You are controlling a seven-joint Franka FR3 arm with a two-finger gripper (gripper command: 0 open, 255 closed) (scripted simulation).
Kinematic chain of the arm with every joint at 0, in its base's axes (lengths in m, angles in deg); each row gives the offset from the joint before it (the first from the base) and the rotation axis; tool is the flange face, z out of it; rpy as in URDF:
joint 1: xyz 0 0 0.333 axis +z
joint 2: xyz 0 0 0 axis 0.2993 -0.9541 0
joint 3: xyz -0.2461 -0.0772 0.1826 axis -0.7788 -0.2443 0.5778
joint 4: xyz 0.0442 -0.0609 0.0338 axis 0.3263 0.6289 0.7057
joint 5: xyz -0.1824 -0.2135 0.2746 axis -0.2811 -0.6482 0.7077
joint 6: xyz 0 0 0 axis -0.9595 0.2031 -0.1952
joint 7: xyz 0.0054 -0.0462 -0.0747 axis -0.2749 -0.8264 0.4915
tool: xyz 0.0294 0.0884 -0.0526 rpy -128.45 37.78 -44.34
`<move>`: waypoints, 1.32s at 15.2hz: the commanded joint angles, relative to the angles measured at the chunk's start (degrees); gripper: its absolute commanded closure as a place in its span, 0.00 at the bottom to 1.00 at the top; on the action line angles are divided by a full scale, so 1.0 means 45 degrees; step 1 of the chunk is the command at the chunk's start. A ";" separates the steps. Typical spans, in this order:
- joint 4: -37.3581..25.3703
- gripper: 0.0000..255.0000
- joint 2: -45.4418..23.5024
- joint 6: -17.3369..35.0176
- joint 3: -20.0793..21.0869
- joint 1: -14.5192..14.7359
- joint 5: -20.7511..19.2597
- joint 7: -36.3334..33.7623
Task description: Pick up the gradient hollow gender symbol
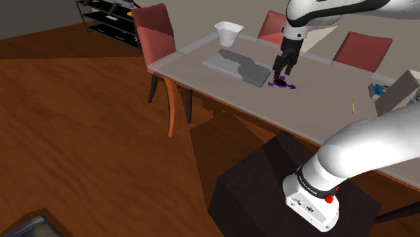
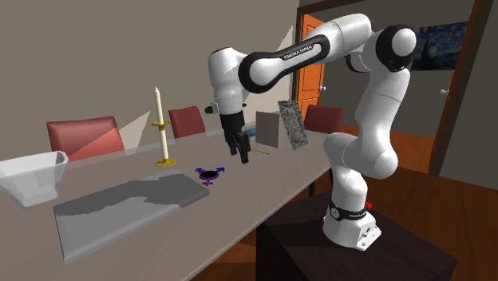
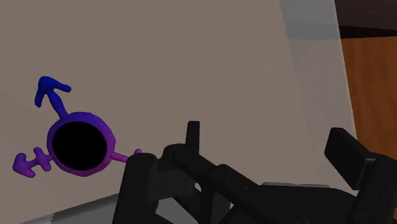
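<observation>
Purple-to-blue symbol [image 1: 283, 84] flat on tabletop [image 1: 323, 101], just beside grey mat [image 1: 235, 66], gripper [image 1: 278, 74] low over tabletop near symbol, fingers released and apart, nothing between them, symbol off to one side, not touched.

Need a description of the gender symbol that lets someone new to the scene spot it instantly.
Find the long pale table with red chairs, then the grey mat lying on it. Just off the mat's end, by the open gripper, lies the symbol: a small flat ring with arrow and cross arms, the one purple-to-blue thing there.
</observation>
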 commanded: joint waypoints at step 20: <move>-0.3233 0.00 -0.6897 0.3028 -0.1890 -0.1339 -0.0538 0.3129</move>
